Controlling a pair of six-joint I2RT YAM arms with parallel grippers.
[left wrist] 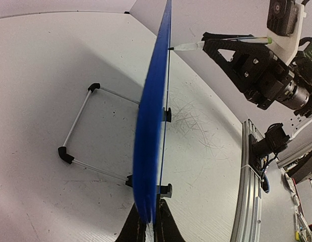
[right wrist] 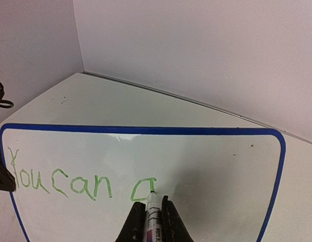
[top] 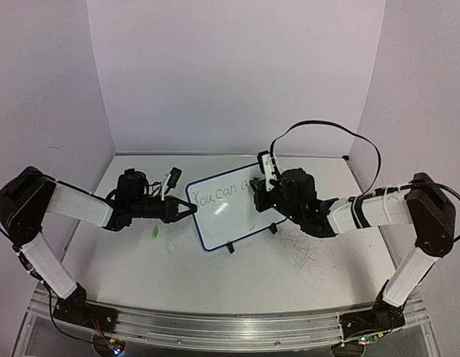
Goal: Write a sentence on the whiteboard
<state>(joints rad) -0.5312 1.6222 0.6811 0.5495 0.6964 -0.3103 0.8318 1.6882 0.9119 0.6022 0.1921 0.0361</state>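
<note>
Now, starting on your left: the left gripper point(top: 189, 211) has its jaws pressed together on the left edge of the whiteboard point(top: 233, 219), and its wrist view shows the two dark fingers point(left wrist: 138, 229) pinching the rim from both sides. Just below that gripper, a small green cap-like piece point(top: 154, 232) lies on the scuffed white tabletop point(top: 304, 264), apart from the board.

The whiteboard sits at mid-table, tilted back on a thin wire stand point(left wrist: 80, 126) with black corner pieces. Its back is solid blue, its face is glossy white, and its corners are rounded inside a thin blue rim.

Along the top of the face you can read the sentence point(right wrist: 60, 181) so far: "You can" in thin green strokes, then a single "a" further right.

The marker point(right wrist: 153, 214), a white barrel with a label band, has its tip touching the board at the foot of that "a".

On your right, the right gripper point(right wrist: 151, 207) is clamped on the marker, one dark finger on each side of the barrel, which points straight out between them.
</note>
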